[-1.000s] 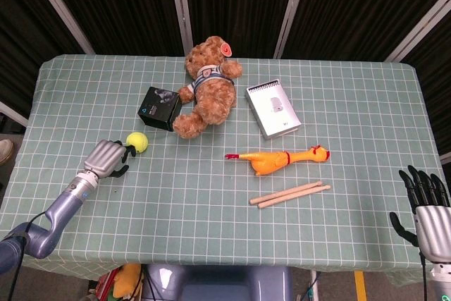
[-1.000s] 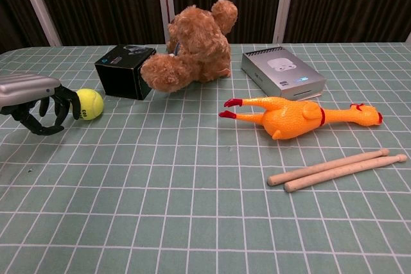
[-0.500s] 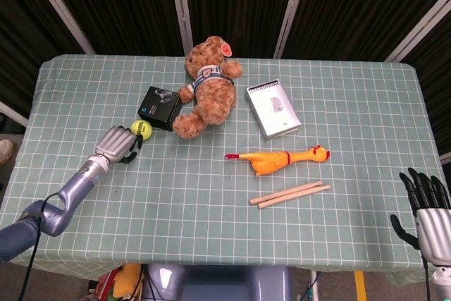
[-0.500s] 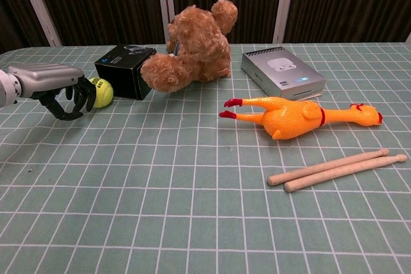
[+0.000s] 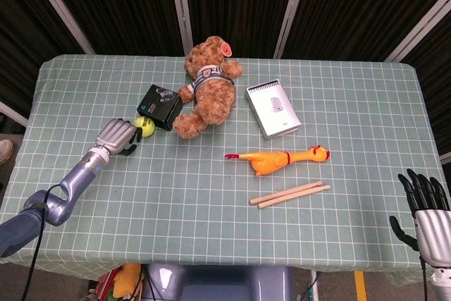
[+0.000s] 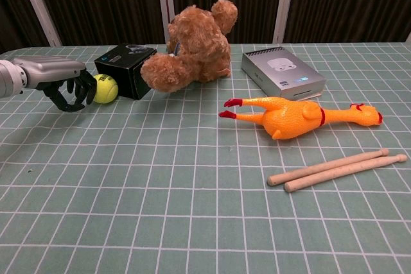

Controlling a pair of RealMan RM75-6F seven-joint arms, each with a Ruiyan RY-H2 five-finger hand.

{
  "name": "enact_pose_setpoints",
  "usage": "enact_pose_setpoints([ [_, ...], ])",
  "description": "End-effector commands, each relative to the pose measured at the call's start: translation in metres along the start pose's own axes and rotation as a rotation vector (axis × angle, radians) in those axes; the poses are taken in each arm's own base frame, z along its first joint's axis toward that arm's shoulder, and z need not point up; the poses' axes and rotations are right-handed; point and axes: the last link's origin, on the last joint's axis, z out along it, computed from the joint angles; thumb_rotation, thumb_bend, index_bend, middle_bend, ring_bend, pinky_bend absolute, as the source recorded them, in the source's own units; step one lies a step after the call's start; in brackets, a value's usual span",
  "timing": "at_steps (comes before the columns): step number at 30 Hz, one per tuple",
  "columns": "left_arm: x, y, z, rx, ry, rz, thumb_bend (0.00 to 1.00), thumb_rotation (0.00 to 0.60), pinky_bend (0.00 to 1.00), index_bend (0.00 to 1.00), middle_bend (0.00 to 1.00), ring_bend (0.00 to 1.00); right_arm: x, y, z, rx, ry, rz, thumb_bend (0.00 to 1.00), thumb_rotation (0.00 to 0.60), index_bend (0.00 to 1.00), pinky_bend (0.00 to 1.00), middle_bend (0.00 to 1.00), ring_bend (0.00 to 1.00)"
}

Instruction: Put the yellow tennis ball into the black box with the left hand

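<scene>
Resting against the yellow tennis ball (image 6: 105, 88), the left robot hand (image 6: 66, 85) has its dark fingers (image 6: 82, 92) curled toward the ball's near side; whether it truly grips the ball cannot be told. The ball sits on the bench (image 5: 211, 195) just beyond the fingertips, touching or nearly touching the black box (image 6: 125, 70) on its far side. Past the box sits a brown teddy bear (image 5: 208, 86). The right robot hand (image 5: 427, 211), well apart at the bench's opposite corner, is spread and holds nothing.
</scene>
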Motion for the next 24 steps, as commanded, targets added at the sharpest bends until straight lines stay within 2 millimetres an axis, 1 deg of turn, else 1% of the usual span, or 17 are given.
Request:
enact_pose_setpoints([
  [1,-0.004,0.001,0.004,0.0,-0.019,0.009,0.39,0.6,0.36,0.47,0.51,0.38,0.001,0.001,-0.001,0.0,0.002,0.002,0.38,0.6,0.0,0.0,0.0,0.0],
  [5,-0.013,0.002,0.008,0.006,-0.049,0.019,0.39,0.6,0.36,0.46,0.48,0.37,0.001,0.0,0.001,0.005,-0.006,-0.002,0.38,0.6,0.0,0.0,0.0,0.0],
  [8,-0.015,0.003,0.011,0.009,-0.053,0.024,0.39,0.6,0.35,0.44,0.43,0.31,0.0,-0.001,0.0,0.007,-0.011,-0.002,0.38,0.6,0.0,0.0,0.0,0.0],
  [11,-0.015,0.004,0.013,0.005,-0.045,0.024,0.39,0.6,0.26,0.37,0.26,0.16,0.0,-0.001,-0.001,0.007,-0.008,-0.003,0.38,0.6,0.0,0.0,0.0,0.0],
  [12,-0.015,0.003,0.014,0.007,-0.05,0.021,0.39,0.6,0.21,0.34,0.2,0.1,0.0,-0.001,-0.001,0.005,-0.006,-0.007,0.38,0.6,0.0,0.0,0.0,0.0],
  [14,-0.013,0.002,0.015,0.01,-0.057,0.016,0.39,0.6,0.15,0.31,0.13,0.03,-0.001,-0.001,-0.001,-0.001,-0.004,-0.023,0.38,0.6,0.0,0.0,0.0,0.0],
  [15,-0.012,0.001,0.015,0.012,-0.057,0.025,0.39,0.6,0.13,0.3,0.11,0.01,-0.001,-0.001,0.0,-0.003,-0.006,-0.026,0.38,0.6,0.0,0.0,0.0,0.0],
  [17,-0.009,-0.002,0.017,0.015,-0.047,0.051,0.39,0.6,0.09,0.27,0.07,0.0,-0.003,-0.003,-0.002,-0.001,-0.013,-0.029,0.38,0.6,0.0,0.0,0.0,0.0],
  [19,-0.005,-0.002,0.018,0.015,-0.027,0.058,0.39,0.6,0.06,0.22,0.03,0.0,-0.003,-0.004,-0.003,0.003,-0.013,-0.031,0.38,0.6,0.0,0.0,0.0,0.0],
  [21,-0.004,0.0,0.019,0.01,-0.011,0.051,0.39,0.6,0.04,0.18,0.01,0.0,-0.003,-0.004,-0.004,0.002,-0.008,-0.035,0.38,0.6,0.0,0.0,0.0,0.0],
  [24,-0.002,0.003,0.019,-0.003,0.008,0.049,0.39,0.6,0.04,0.18,0.01,0.0,-0.003,-0.004,-0.006,-0.004,-0.006,-0.038,0.38,0.6,0.0,0.0,0.0,0.0],
])
